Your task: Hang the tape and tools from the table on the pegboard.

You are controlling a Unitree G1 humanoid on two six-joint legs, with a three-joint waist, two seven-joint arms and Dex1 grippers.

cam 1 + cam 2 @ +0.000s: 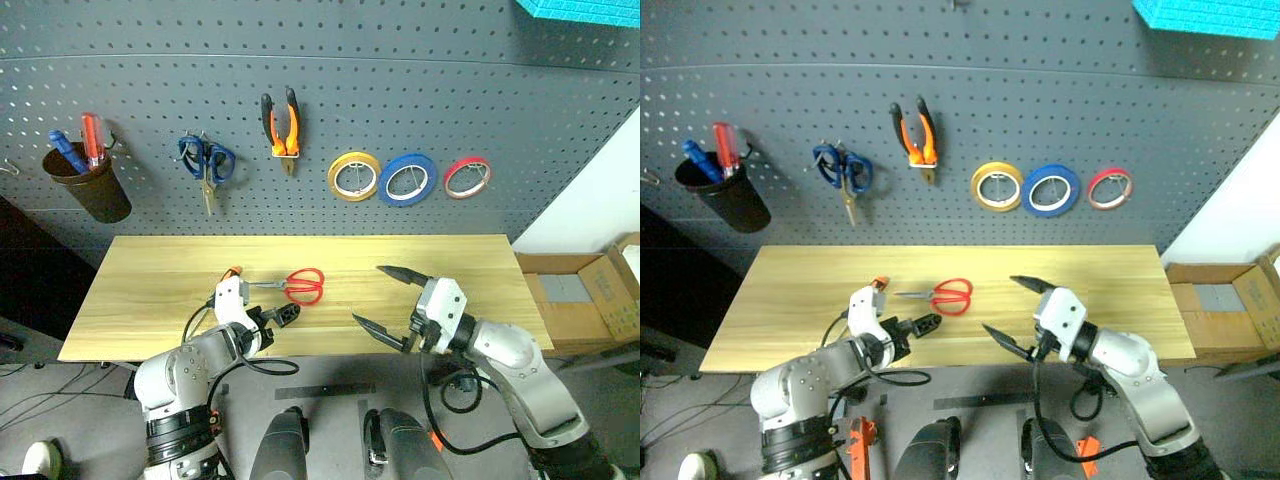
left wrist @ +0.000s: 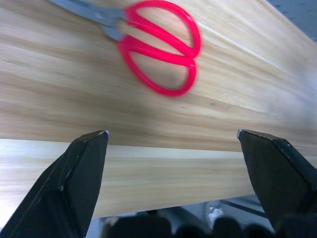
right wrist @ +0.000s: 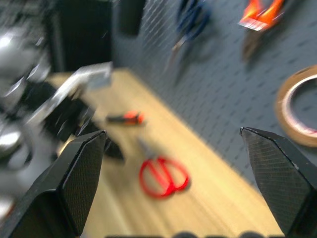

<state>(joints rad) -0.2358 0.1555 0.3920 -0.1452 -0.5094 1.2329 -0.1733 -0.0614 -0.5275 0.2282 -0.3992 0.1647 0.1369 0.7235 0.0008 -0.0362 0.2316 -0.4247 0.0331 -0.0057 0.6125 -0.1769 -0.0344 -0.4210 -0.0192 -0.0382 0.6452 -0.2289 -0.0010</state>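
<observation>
The dark pegboard (image 1: 320,120) already carries pliers (image 1: 281,125) and blue tape (image 1: 407,179) on hooks. On the table (image 1: 150,290), the left gripper (image 1: 270,320) hangs empty, jaws apart, near the red scissors (image 1: 300,285) — likely next. The right gripper (image 1: 385,300) waits wide open.

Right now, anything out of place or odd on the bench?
Nothing damaged or spilled. Two tools lie on the table unhung: the red-handled scissors and the small orange-and-black tool beside the left hand. The pliers and blue tape hang on the pegboard.
</observation>
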